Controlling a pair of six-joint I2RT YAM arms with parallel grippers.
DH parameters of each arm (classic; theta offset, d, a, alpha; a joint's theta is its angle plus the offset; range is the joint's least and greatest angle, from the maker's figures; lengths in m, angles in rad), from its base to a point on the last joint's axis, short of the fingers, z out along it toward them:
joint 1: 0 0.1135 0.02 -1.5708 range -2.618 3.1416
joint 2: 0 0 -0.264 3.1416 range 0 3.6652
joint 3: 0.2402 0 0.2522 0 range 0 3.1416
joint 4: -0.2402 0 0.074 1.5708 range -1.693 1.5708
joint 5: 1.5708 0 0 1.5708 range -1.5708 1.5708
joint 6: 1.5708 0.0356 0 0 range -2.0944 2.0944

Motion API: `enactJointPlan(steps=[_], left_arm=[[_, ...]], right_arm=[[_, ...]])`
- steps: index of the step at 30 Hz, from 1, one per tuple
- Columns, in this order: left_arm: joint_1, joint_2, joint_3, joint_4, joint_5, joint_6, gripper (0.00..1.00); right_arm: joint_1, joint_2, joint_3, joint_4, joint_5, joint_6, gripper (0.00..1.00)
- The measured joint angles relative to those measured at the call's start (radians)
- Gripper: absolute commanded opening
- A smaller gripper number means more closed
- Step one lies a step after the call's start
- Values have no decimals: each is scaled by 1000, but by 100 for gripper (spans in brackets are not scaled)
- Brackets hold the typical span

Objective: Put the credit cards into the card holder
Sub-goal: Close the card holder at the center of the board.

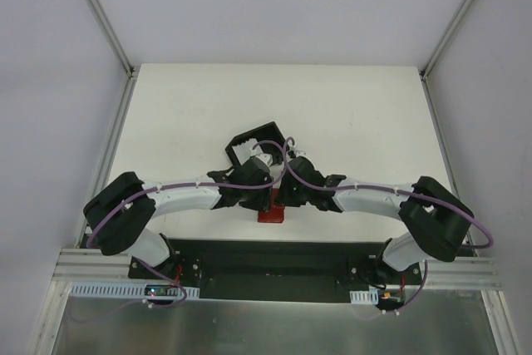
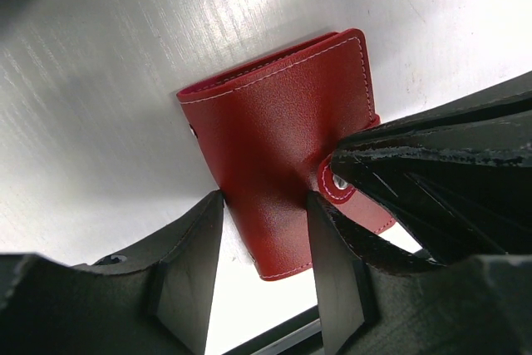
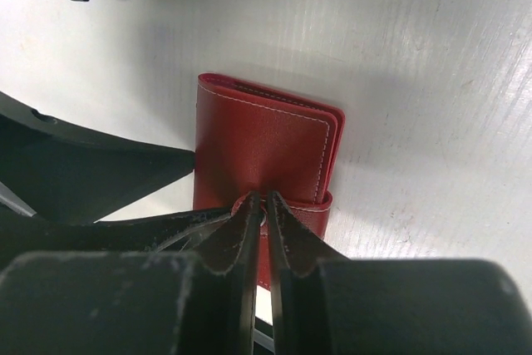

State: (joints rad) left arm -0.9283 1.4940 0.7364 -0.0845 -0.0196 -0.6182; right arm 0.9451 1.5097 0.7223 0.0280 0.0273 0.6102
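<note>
The card holder (image 1: 271,215), a small red folded wallet, lies closed on the white table near the front edge. In the left wrist view the card holder (image 2: 274,122) has its near end between my left gripper's (image 2: 264,199) fingers, one at its left edge and the other over the middle of its face. My right gripper (image 3: 264,199) is pinched on the snap tab (image 3: 324,205) over the card holder (image 3: 258,147). The right fingers (image 2: 432,164) also show in the left wrist view at the tab's snap (image 2: 337,182). No credit cards are in view.
A black open-sided box (image 1: 253,143) stands just behind the two grippers, tilted. A black mounting plate (image 1: 274,268) runs along the table's front edge, close to the wallet. Both arms meet at the middle of the table (image 1: 349,106).
</note>
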Motion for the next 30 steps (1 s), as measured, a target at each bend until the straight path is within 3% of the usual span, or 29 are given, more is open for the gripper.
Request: enactJointPlan(steps=[30], left_arm=[[0, -70, -52, -7, -43, -7, 48]], right_arm=[[22, 10, 14, -9, 48, 19, 15]])
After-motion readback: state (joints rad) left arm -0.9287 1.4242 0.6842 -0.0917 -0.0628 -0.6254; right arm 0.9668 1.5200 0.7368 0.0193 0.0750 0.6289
